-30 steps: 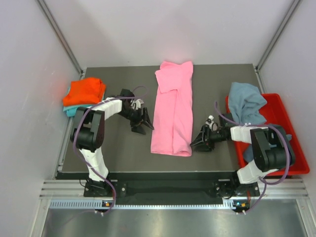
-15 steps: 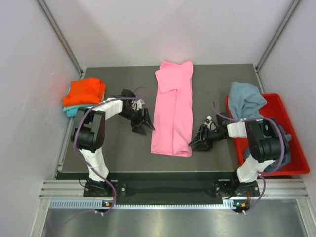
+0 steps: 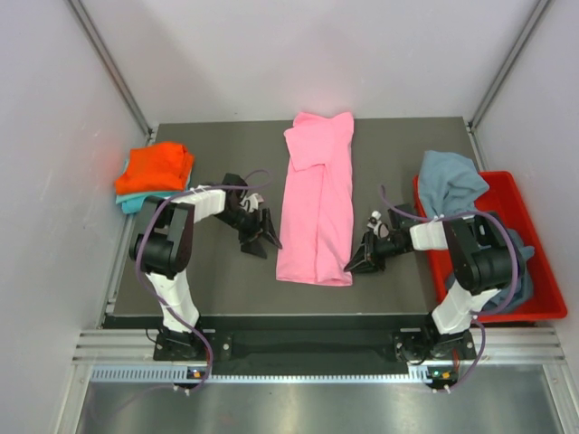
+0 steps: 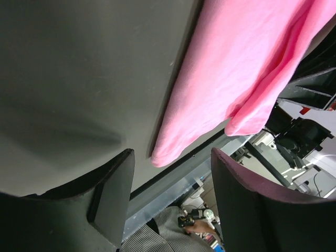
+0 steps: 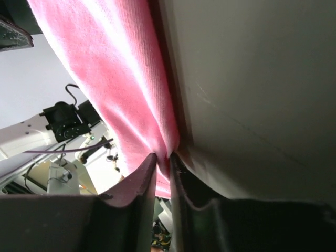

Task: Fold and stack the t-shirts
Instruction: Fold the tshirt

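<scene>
**A:** What do you have hold of?

**B:** My right gripper (image 5: 164, 156) is pinched on the side edge of the pink t-shirt (image 3: 317, 199). The cloth runs up and away from my fingertips, lying flat on the table (image 3: 217, 280). My left gripper (image 4: 172, 156) is spread wide, with the shirt's near corner just ahead of it, untouched.

**A:** How do you fold it cleanly?

**B:** I'd have the left nip its corner low, taking every layer, before either side lifts. Then I'd raise both together, level, and carry the bottom edge toward the collar so the strip doesn't skew.

**A:** Main risk?

**B:** Probably catching only the top layer, which I can't check from here.
</scene>
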You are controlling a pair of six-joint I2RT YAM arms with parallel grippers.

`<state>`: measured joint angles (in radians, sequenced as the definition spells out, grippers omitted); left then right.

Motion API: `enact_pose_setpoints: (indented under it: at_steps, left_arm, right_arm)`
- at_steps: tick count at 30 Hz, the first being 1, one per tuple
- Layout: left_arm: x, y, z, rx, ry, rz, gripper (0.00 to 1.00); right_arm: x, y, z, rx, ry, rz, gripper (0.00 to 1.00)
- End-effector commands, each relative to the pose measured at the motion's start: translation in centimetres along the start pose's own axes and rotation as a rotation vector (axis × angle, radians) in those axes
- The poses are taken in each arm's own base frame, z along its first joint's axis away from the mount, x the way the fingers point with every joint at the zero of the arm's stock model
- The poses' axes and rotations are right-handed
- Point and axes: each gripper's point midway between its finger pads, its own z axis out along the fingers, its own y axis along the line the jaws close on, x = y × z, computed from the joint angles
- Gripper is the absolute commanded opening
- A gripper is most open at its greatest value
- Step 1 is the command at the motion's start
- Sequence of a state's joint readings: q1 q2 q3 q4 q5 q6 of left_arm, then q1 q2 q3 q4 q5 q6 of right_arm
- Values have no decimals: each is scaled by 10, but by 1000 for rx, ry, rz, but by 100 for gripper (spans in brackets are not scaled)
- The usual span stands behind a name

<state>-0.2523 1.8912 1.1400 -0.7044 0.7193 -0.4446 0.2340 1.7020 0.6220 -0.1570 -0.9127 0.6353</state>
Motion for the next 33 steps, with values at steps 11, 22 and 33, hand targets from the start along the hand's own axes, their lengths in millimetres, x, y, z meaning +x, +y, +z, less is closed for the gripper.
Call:
enact_pose_setpoints:
  at_steps: [11, 22, 33]
  left_arm:
    - [43, -1, 11, 49, 74, -78, 64]
    - [44, -9, 33, 51, 130, -88, 41]
    - [56, -14, 32, 58, 148, -70, 9]
  right_arm:
    - [18, -11, -3, 68, 11, 21, 0]
    - [11, -11, -8, 68, -18, 10, 0]
    - [2, -10, -10, 63, -39, 12, 0]
